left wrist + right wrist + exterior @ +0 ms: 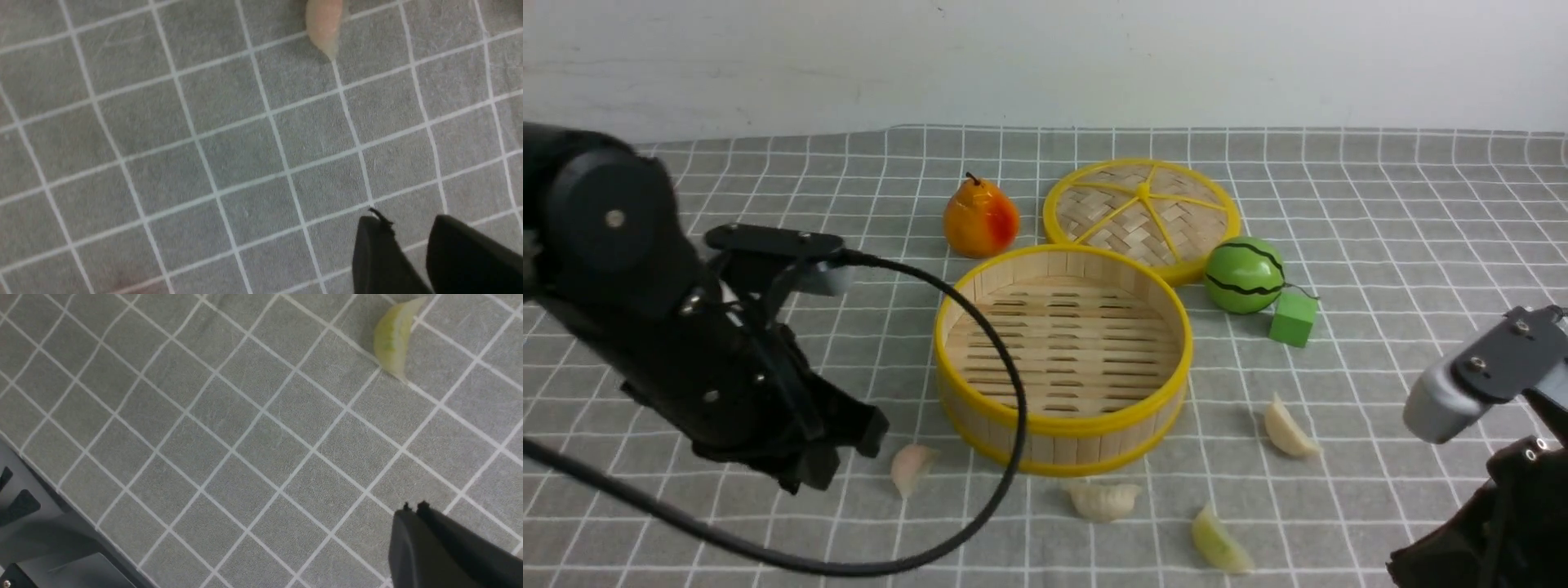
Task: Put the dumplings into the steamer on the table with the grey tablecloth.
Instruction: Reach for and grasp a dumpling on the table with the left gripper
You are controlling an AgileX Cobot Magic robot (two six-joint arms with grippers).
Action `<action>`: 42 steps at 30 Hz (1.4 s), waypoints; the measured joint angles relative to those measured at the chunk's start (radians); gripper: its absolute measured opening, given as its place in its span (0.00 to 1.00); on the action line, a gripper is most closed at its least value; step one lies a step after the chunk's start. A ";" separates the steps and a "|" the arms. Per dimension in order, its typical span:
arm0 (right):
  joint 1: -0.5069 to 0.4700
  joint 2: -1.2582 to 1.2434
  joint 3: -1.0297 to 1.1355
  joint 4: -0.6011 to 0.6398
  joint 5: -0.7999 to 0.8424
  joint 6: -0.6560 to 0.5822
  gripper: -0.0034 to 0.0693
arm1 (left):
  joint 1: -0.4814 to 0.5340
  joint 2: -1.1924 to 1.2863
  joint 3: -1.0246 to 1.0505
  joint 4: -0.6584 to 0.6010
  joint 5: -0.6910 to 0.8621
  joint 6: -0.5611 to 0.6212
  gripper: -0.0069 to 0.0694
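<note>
Well, all 4 dumplings sit on the grey tablecloth, outside the empty steamer. Left gripper: jaws partly apart, holding nothing, near pink dumpling; right gripper closed, empty. Risk: narrow gap shoves it away; cable maybe snags steamer rim, depth unclear.

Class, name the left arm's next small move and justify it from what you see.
Probably ease the left tool forward to straddle the pink dumpling: its jaws stand slightly apart and empty, the dumpling lies just ahead, and the steamer holds nothing.
</note>
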 joint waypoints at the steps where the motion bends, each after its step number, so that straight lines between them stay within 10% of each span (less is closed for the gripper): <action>1: 0.000 0.000 0.000 -0.004 -0.004 0.000 0.03 | -0.013 0.034 -0.020 0.016 -0.007 0.000 0.43; 8: 0.000 0.000 0.000 -0.008 -0.013 0.002 0.03 | -0.067 0.239 -0.118 0.133 -0.075 0.000 0.73; 22: 0.000 0.001 0.000 -0.017 -0.016 0.024 0.05 | -0.069 0.469 -0.167 0.197 -0.208 -0.024 0.77; 34: 0.000 0.001 -0.001 -0.018 -0.016 0.024 0.05 | -0.069 0.476 -0.174 0.196 -0.241 -0.093 0.30; 42: 0.000 0.001 -0.001 -0.018 -0.016 0.024 0.06 | -0.079 0.429 -0.203 0.226 -0.062 -0.103 0.31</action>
